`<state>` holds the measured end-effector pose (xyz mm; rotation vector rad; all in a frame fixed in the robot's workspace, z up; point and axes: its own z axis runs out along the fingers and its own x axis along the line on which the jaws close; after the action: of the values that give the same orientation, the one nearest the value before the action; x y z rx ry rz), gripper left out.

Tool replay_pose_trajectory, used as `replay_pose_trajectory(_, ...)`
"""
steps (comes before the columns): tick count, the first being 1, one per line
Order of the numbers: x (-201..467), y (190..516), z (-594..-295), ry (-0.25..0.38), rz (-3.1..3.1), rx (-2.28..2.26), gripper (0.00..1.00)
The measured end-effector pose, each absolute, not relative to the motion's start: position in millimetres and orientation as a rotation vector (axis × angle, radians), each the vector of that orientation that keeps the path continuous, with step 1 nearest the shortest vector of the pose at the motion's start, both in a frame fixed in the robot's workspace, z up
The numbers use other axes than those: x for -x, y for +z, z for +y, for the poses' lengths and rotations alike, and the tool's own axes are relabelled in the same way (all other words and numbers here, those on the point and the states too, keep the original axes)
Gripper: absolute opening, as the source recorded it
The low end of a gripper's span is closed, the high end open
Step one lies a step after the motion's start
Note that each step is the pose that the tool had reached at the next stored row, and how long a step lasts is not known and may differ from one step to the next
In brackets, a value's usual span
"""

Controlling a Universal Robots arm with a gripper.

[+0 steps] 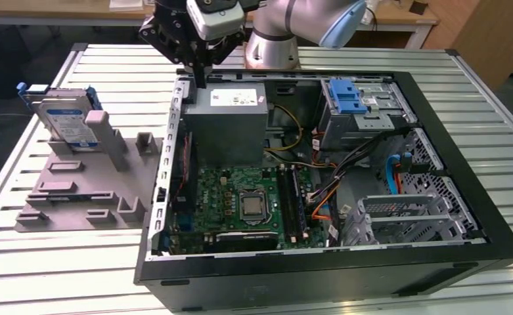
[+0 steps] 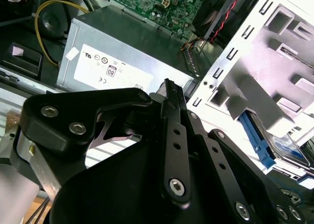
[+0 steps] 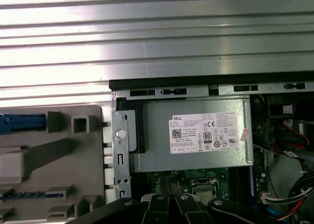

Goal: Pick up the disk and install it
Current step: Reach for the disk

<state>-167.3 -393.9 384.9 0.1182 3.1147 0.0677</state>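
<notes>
The disk (image 1: 67, 119), a silver drive with a white-and-blue label in a blue bracket, stands on edge in a grey holder (image 1: 81, 190) on the exterior view's left, outside the computer case. My gripper (image 1: 200, 80) hangs above the case's far left corner, over the grey power supply box (image 1: 230, 125), well apart from the disk. Its fingers come together to a point with nothing between them. In the second wrist view the shut gripper (image 2: 169, 85) sits above the grey box (image 2: 113, 62), with the disk's blue bracket (image 2: 257, 143) off to the side. The first wrist view catches the bracket's blue edge (image 3: 19, 123).
The open black computer case (image 1: 466, 197) lies on a slatted metal table (image 1: 116, 65). Inside are a green motherboard (image 1: 238, 203), loose cables and a metal drive cage with a blue latch (image 1: 353, 98). The grey holder has several raised blocks and slots.
</notes>
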Motion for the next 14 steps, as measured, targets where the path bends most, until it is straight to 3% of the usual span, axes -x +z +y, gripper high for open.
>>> replay_pose_trajectory(14, 178.1, 384.9, -388.9, 0.068, 3.115, -0.118, 0.11)
